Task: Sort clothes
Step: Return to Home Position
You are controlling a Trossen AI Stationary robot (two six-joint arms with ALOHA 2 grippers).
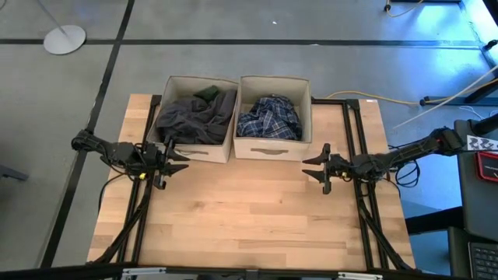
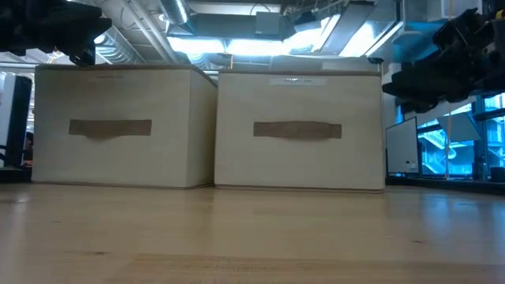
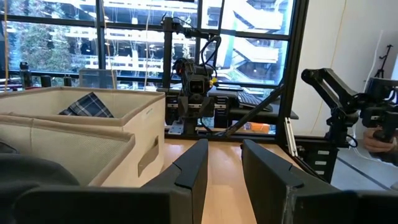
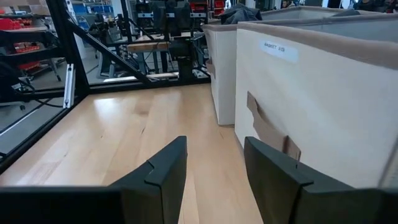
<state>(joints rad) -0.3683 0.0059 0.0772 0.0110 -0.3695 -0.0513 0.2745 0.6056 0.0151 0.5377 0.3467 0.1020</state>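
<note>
A dark grey garment (image 1: 194, 118) fills the left beige box (image 1: 173, 149), with a dark green garment (image 1: 207, 94) at the box's far side. The blue-and-white plaid garment (image 1: 269, 118) lies in the right beige box (image 1: 268, 148); it also shows in the left wrist view (image 3: 87, 106). The white garment is hidden or out of view. My left gripper (image 1: 180, 162) is open and empty above the table in front of the left box. My right gripper (image 1: 313, 169) is open and empty in front of the right box's right corner.
The two boxes stand side by side at the table's far middle, in the low view too (image 2: 122, 126) (image 2: 298, 130). Bare wooden table (image 1: 249, 218) lies between and in front of the grippers. A black frame (image 1: 352, 117) runs along the table's sides.
</note>
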